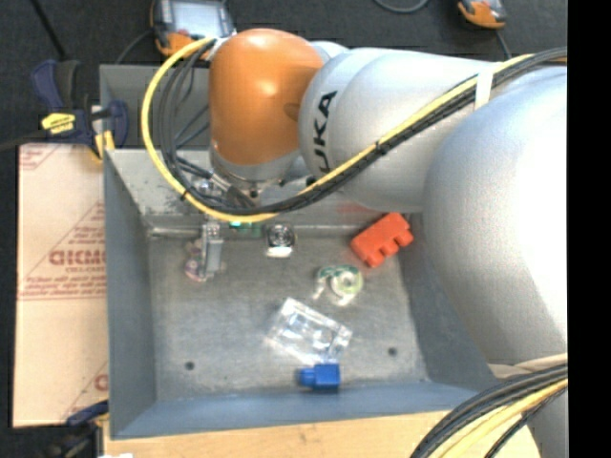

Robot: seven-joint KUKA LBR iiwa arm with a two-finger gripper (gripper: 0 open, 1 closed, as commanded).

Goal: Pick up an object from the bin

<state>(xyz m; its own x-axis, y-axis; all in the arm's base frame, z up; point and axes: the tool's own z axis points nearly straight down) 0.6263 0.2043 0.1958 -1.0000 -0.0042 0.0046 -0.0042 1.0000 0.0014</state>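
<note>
- Fingers [212, 248] spread wide, nothing btw them. Tips sit low near the bin floor [191, 342], well left of the orange block [382, 239], close to the back wall.
- No target settled yet, imo. Nearest loose things are the orange block and a green-white ring [340, 282] just below-left of it. A clear plastic packet [307, 330] lies further below-left of the block, and a blue block [320, 377] below that, by the front wall.
- Risk 1: closing here grabs air, since there's only bare floor under the fingers.
- Risk 2: w/ tips this low, sliding toward the orange block could scrape the floor or shove things aside.
- Risk 3: packet looks flat & prob. slippery, and the ring may roll, so a pinch could slip.
- Risk 4: orange block is near the back wall, so there's little room for a finger behind it.
</note>
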